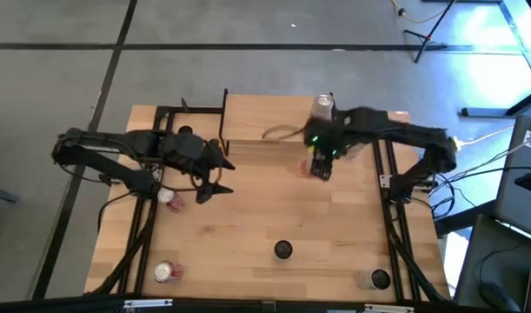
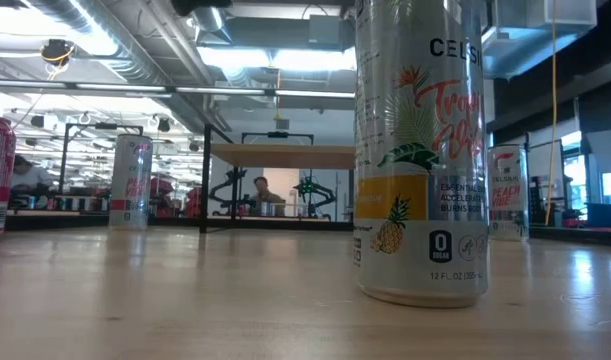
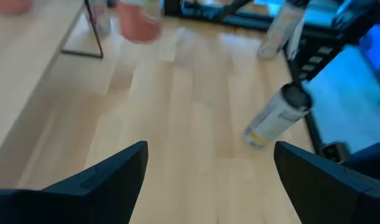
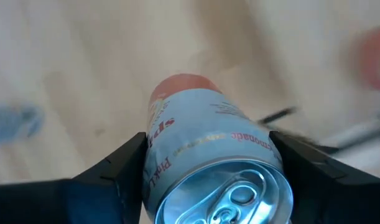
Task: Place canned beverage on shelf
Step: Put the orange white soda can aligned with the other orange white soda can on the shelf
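While the right gripper [image 4: 205,180] has its fingers clamped on the sides of a pale-blue canned beverage [image 4: 208,155], the can hangs clear of the surface [image 1: 274,217], near the front edge of the shelf [image 1: 274,117]. In the high view this gripper [image 1: 320,165] sits just in front of the shelf's light wooden board, where another can [image 1: 323,106] already stands.

The held can is slim and pale, with pinkish-red lettering, a pink bottom end and a silver top whose pull tab looks unopened. If it is full, it should feel fairly heavy for its size. Its thin metal wall is stiff along its length but would dent under a hard squeeze, and its smooth skin could slip or twist. The mid-to-upper body, gripped across opposite sides, looks like the safest hold, keeping the can upright for setting down.

The left gripper [image 3: 208,180] waits over the surface's left side with its fingers spread and nothing between them.
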